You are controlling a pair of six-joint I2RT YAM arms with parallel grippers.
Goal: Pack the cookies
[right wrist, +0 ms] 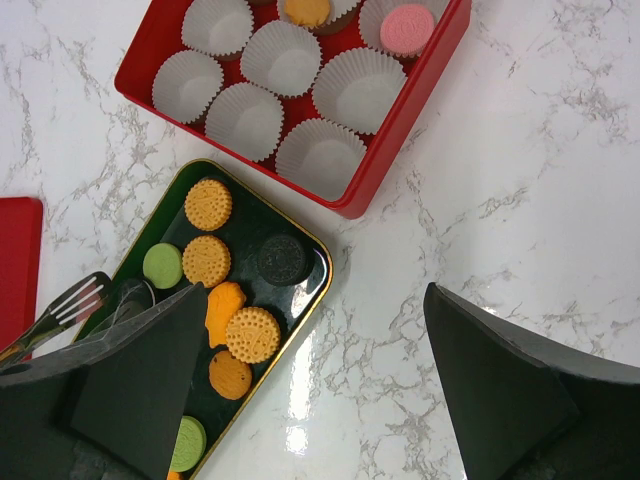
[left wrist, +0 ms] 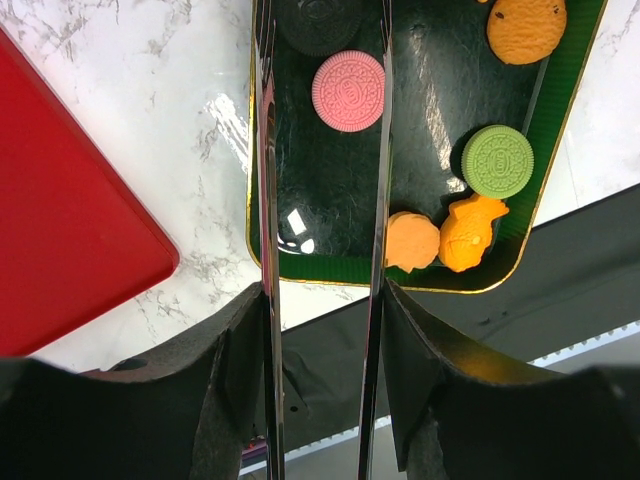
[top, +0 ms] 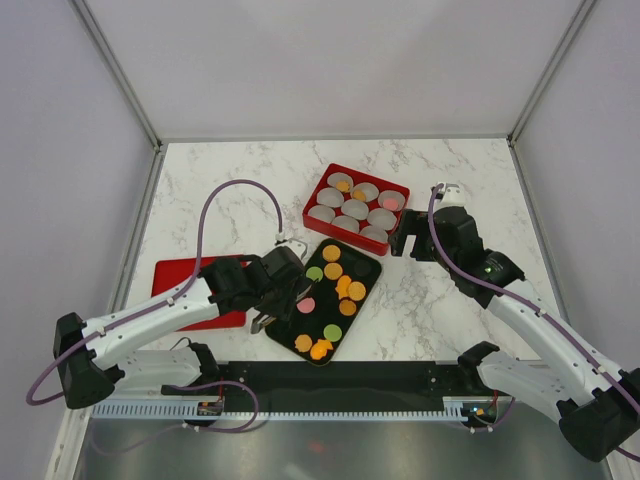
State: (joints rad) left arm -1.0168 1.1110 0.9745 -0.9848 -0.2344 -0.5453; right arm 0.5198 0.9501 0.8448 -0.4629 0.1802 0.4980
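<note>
Operator, you are seeing the dark cookie being cut off by the top edge of the left wrist view; the red lid is lying partly hidden under the left arm; in the right wrist view, the red box is running past the top edge, its far cups unreadable

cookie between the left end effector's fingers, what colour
Pink cookie, scallop-edged; clearest in the left wrist view.

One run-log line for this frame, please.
left gripper: holding metal tongs over pink cookie on black tray | right gripper: open, empty | red box: three cookies in
</note>
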